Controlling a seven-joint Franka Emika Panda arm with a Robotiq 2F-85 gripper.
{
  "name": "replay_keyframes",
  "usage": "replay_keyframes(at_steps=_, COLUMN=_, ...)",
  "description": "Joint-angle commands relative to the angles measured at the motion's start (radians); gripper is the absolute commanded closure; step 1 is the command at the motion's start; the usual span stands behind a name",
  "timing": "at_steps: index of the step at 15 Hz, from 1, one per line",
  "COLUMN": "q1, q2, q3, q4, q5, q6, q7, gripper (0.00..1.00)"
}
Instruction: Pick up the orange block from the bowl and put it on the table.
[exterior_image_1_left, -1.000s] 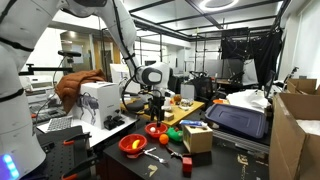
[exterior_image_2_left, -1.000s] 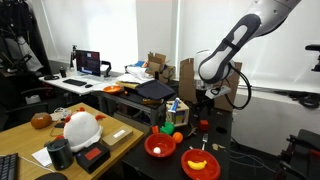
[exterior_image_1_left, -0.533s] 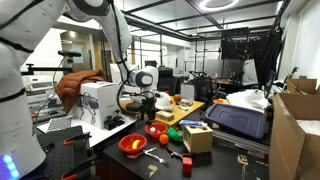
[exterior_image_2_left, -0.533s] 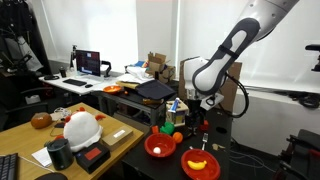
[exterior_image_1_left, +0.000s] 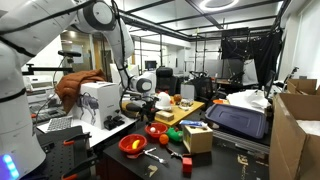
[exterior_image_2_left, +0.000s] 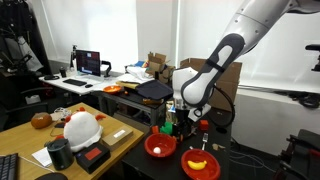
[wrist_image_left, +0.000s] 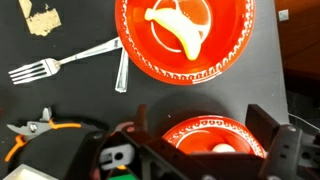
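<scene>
The small deep-red bowl (wrist_image_left: 190, 128) lies at the bottom of the wrist view with a pale orange block (wrist_image_left: 222, 148) inside it. It also shows in both exterior views (exterior_image_1_left: 156, 129) (exterior_image_2_left: 160, 146). My gripper (wrist_image_left: 205, 150) is open and hangs over this bowl, its dark fingers on either side of it. In both exterior views the gripper (exterior_image_1_left: 150, 113) (exterior_image_2_left: 178, 125) is a little above the bowls. The near-black table (wrist_image_left: 60, 100) lies under everything. The block looks small in the second exterior view.
A wider orange-red bowl (wrist_image_left: 185, 35) (exterior_image_1_left: 132, 145) (exterior_image_2_left: 200, 164) holding a banana sits next to the small bowl. A fork (wrist_image_left: 60, 65), a knife (wrist_image_left: 120, 75) and orange-handled pliers (wrist_image_left: 35, 127) lie on the table. A cardboard box (exterior_image_1_left: 197, 138) and a wooden board (exterior_image_1_left: 185, 110) are nearby.
The arm has swung across and lowered, bringing the gripper from higher up to just above the bowls. The bowls and other objects have not moved.
</scene>
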Motion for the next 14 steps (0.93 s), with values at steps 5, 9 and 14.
replay_keyframes(at_steps=5, q1=0.002, q2=0.104, q3=0.033, q4=0.147, q5=0.008, q6=0.052, q7=-0.03, gripper=0.0)
replay_keyframes(at_steps=9, q1=0.004, q2=0.131, q3=0.045, q4=0.183, q5=0.01, q6=0.054, q7=-0.034, gripper=0.0)
replay_keyframes(at_steps=14, q1=0.007, q2=0.11, q3=0.045, q4=0.196, q5=0.009, q6=-0.002, q7=-0.031, gripper=0.0)
